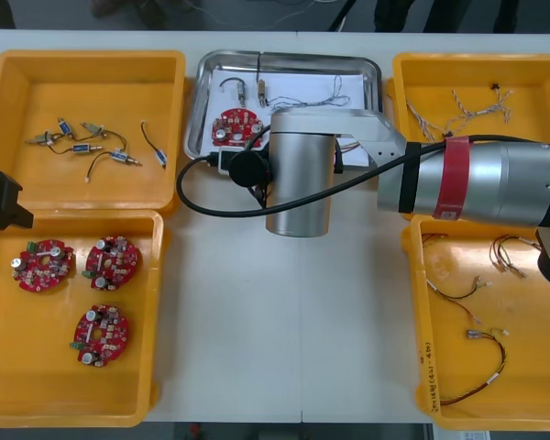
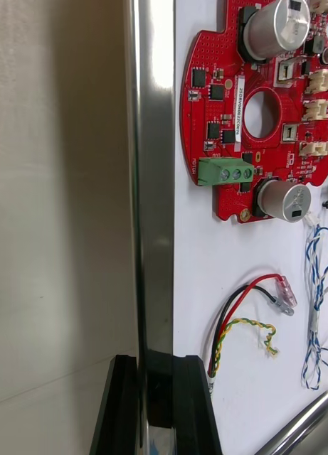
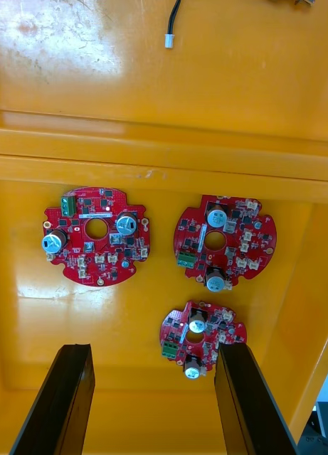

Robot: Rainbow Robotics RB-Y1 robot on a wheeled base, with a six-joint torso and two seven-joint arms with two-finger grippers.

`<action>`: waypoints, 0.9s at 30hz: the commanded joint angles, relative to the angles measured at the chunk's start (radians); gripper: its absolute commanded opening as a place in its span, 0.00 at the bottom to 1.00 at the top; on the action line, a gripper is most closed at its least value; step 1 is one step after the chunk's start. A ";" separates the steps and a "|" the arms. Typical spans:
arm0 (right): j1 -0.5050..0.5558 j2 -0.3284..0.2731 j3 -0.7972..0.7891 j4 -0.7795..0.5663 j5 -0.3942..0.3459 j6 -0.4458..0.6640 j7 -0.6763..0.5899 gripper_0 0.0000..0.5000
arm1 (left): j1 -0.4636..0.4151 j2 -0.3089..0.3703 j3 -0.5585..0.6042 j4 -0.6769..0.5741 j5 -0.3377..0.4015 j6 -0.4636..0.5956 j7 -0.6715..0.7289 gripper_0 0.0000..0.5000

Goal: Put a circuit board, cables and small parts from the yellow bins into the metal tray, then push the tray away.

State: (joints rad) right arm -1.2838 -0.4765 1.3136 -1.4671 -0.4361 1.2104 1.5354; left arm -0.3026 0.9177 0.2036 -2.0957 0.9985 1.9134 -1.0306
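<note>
The metal tray [image 1: 194, 101] stands at the table's far middle, white inside. It holds a red circuit board [image 1: 236, 126], a black cable [image 1: 234, 84], a blue and white cable [image 1: 325, 96] and a small metal part [image 1: 261, 90]. My right arm reaches across to the tray's near edge. In the right wrist view my right gripper [image 2: 155, 370] is shut on the tray's shiny rim [image 2: 153, 213], one finger on each side of it. Just inside lie the board [image 2: 235, 106] and a red, black and yellow cable [image 2: 245, 313]. My left gripper [image 3: 153, 352] hangs open over the near left bin.
Near left bin [image 1: 9, 367] holds three red boards [image 1: 102, 335]. Far left bin [image 1: 9, 110] has small metal parts [image 1: 73, 137] with black cables. Far right bin [image 1: 412, 73] holds twisted cables; near right bin [image 1: 422, 302] holds red and yellow ones. Left gripper [image 1: 0, 202] sits at the left edge.
</note>
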 commanded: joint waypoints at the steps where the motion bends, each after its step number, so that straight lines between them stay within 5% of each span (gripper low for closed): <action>1: -0.061 -0.017 0.009 0.028 -0.007 -0.055 0.020 0.04 | 0.014 0.050 0.030 -0.026 -0.009 0.006 -0.069 1.00; 27: -0.071 -0.017 0.009 0.140 -0.032 -0.224 0.080 0.04 | 0.014 0.050 0.030 -0.026 -0.009 0.006 -0.069 1.00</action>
State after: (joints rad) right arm -1.2934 -0.4765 1.3137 -1.3234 -0.4608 0.9987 1.5899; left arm -0.3026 0.9188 0.2036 -2.0958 0.9985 1.9134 -1.0306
